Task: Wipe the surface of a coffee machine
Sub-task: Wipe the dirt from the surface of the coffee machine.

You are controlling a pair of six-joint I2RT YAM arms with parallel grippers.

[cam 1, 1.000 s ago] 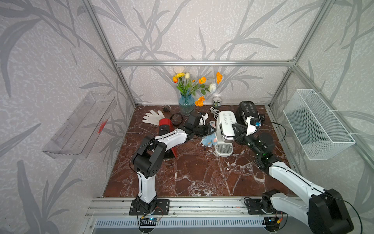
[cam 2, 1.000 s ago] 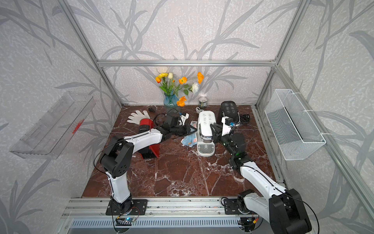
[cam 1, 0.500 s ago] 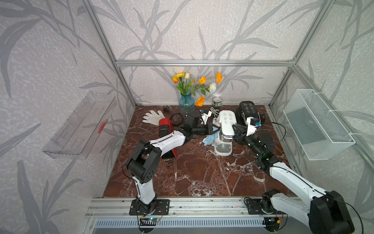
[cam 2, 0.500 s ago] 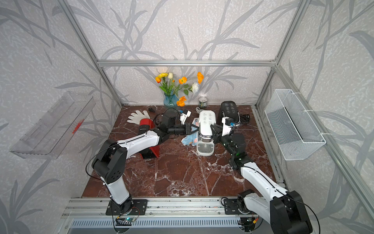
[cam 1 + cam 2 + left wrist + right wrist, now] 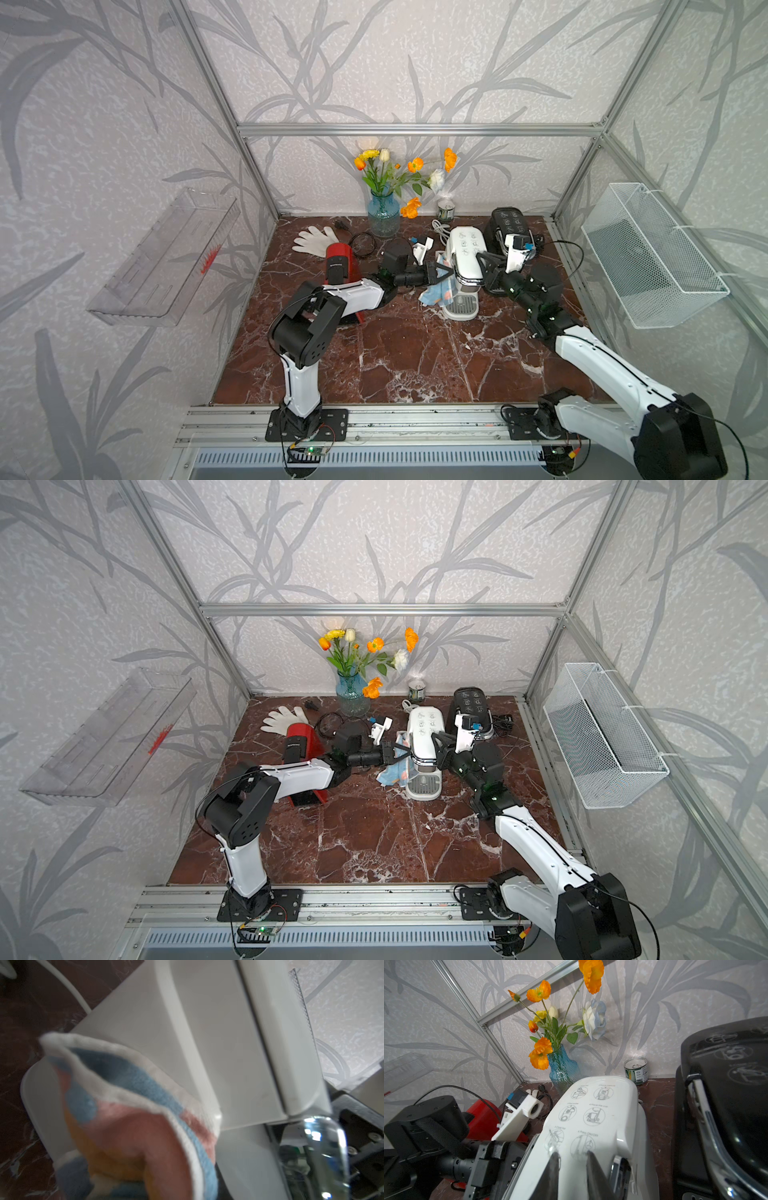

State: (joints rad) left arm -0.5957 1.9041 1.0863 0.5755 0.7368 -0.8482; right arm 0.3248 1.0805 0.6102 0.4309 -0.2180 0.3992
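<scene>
Cloth [image 5: 133, 1122], blue, pink and orange with a white hem, is bunched in the left pincer [image 5: 439, 275], whose jaws are closed hard on it. The loose part hangs below the tips toward the marble table [image 5: 399, 357]. Directly ahead of those tips, touching the cloth, stands the white coffee machine [image 5: 467, 257], the thing to be wiped. The left wrist view shows its smooth side wall filling the space just past the cloth, so contact is on that flank, not on the lid.

The machine's long axis runs across the pincer's line of reach, from the drip tray at the near end back toward the wall. I judge the next stroke should slide sideways along that flank, since pushing in could shove the machine.

On the far side of the machine from the left pincer, the right pincer [image 5: 573, 1159] meets it. Its jaws stand slightly apart, tips resting on the printed lid with nothing seen clamped between them, apparently bracing. The left arm is the one placed for wiping.

Behind the left pincer sits a red machine [image 5: 338, 262]; beyond the right one, a black machine [image 5: 509, 222]. Farthest ahead and off to the side, against the wall, are a blue vase [image 5: 383, 212] of flowers and a tin [image 5: 445, 210].
</scene>
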